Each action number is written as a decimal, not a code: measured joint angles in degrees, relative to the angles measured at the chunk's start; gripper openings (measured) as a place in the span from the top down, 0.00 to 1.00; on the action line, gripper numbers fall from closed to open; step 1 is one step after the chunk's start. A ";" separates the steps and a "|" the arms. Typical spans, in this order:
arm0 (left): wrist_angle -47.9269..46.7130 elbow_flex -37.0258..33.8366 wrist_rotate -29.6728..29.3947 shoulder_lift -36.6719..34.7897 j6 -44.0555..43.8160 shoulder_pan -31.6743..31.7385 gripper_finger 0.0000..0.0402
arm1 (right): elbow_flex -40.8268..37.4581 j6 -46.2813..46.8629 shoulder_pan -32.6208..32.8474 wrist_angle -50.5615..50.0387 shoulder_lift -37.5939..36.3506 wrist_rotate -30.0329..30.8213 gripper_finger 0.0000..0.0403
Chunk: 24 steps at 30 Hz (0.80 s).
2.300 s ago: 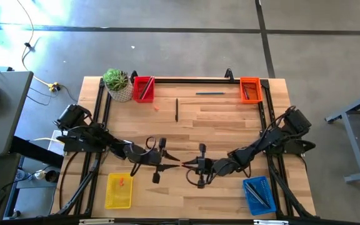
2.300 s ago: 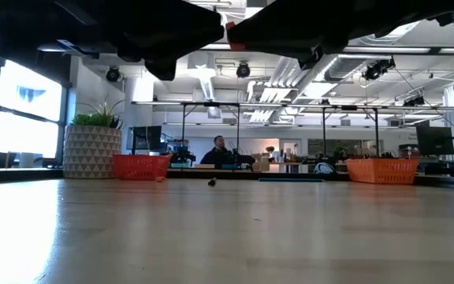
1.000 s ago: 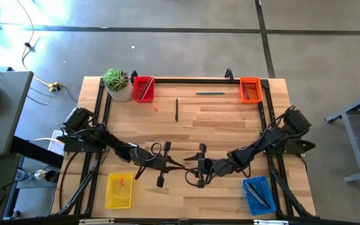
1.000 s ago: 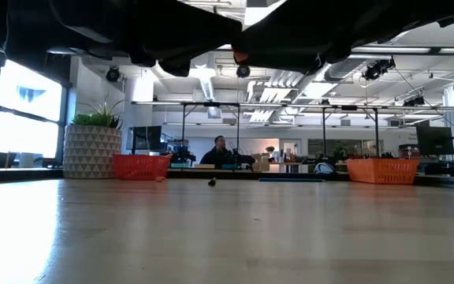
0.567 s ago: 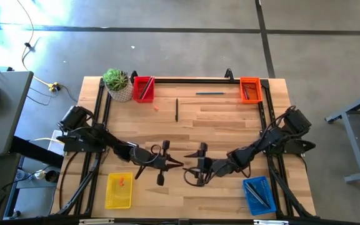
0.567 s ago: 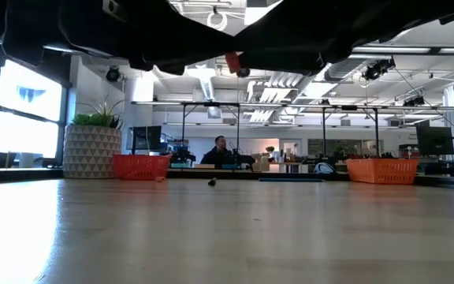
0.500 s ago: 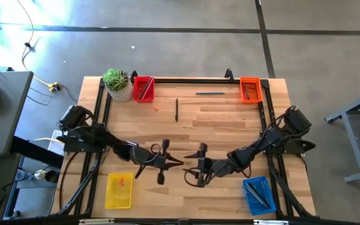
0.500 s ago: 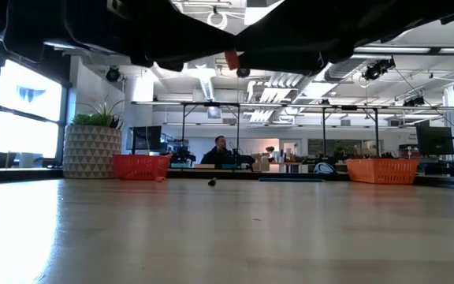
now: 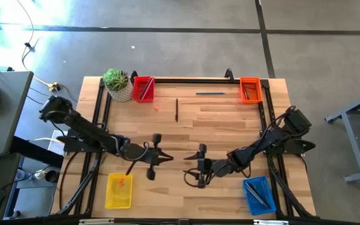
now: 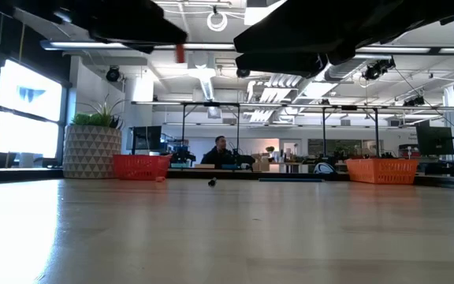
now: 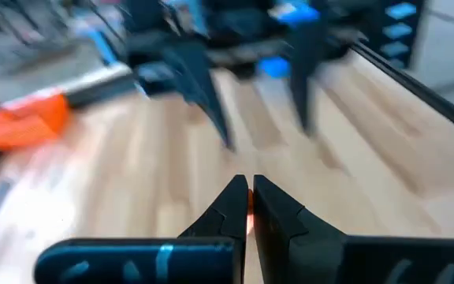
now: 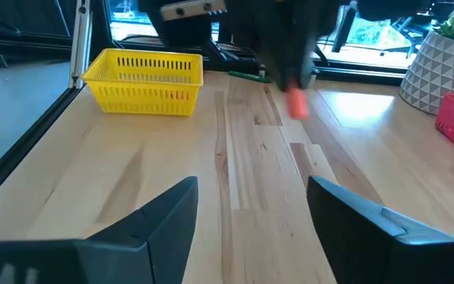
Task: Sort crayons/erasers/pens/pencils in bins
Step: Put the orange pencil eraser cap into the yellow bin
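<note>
My left gripper (image 9: 166, 157) hangs over the near middle of the table, shut on a short red-orange crayon (image 12: 296, 101), which also shows in the low view (image 10: 180, 53). My right gripper (image 9: 187, 170) faces it from the right, open with nothing between its fingers (image 12: 251, 205). The bins sit at the corners: red (image 9: 144, 88), orange (image 9: 250, 89), yellow (image 9: 119, 190) and blue (image 9: 257, 194). Another crayon (image 9: 156, 107) lies near the red bin. A black pen (image 9: 176, 109) and a blue one (image 9: 210, 93) lie at the far side. My left gripper pinches the crayon's upper end (image 11: 248, 221) between its two fingertips. The fingers come nearly level from the table's left. The crayon's free end (image 12: 298, 109) hangs below the fingers, well clear of the table.
A white pot with a green plant (image 9: 118, 84) stands beside the red bin. Black frame rails (image 9: 99, 112) run along the table's left, right and far sides. In the low view a person (image 10: 221, 151) sits far behind the table.
My left gripper has drawn back toward the table's left edge, carrying the crayon away from my right gripper. My right gripper has stayed in place.
</note>
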 joint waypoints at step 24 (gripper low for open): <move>-61.46 13.67 6.39 -4.33 -50.92 -35.57 1.00 | -0.10 -0.17 0.00 -3.10 0.09 0.10 0.98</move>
